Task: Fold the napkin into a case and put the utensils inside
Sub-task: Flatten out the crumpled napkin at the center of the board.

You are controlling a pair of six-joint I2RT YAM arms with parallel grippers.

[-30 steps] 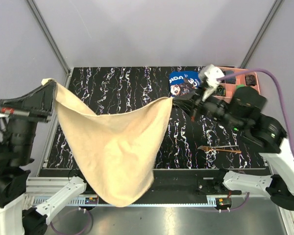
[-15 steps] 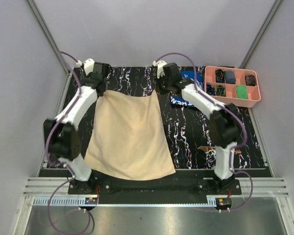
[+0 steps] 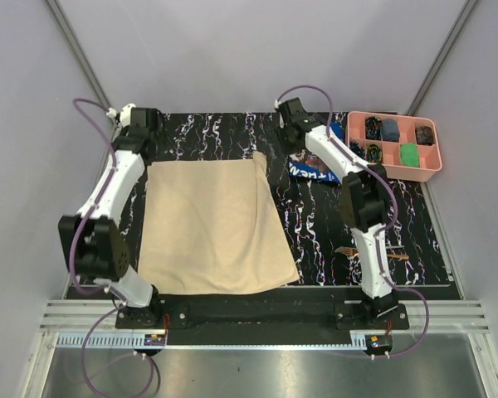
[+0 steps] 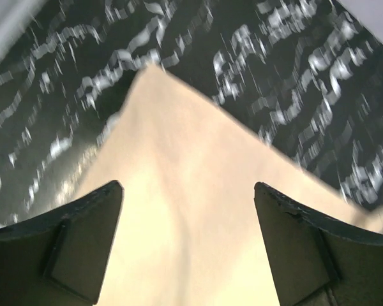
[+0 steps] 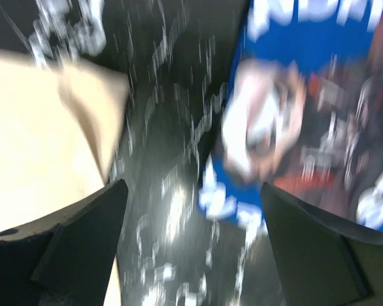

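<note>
The beige napkin lies spread flat on the black marbled table, with one far corner slightly turned up near the middle. My left gripper hovers open over the far left corner, and in the left wrist view the napkin fills the space under the left gripper. Beyond the napkin's far right corner, my right gripper is open and holds nothing. In the right wrist view the right gripper stands over bare table, with the napkin at its left. Brown utensils lie near the right arm, partly hidden by it.
A blue printed cloth lies just right of the napkin's far corner, under the right arm. A pink compartment tray with small items stands at the far right. Grey walls close in the table on three sides.
Both grippers have opened and let go of the napkin's far corners. The napkin has settled flat. Since letting go, the left gripper has shifted left and the right gripper right.
</note>
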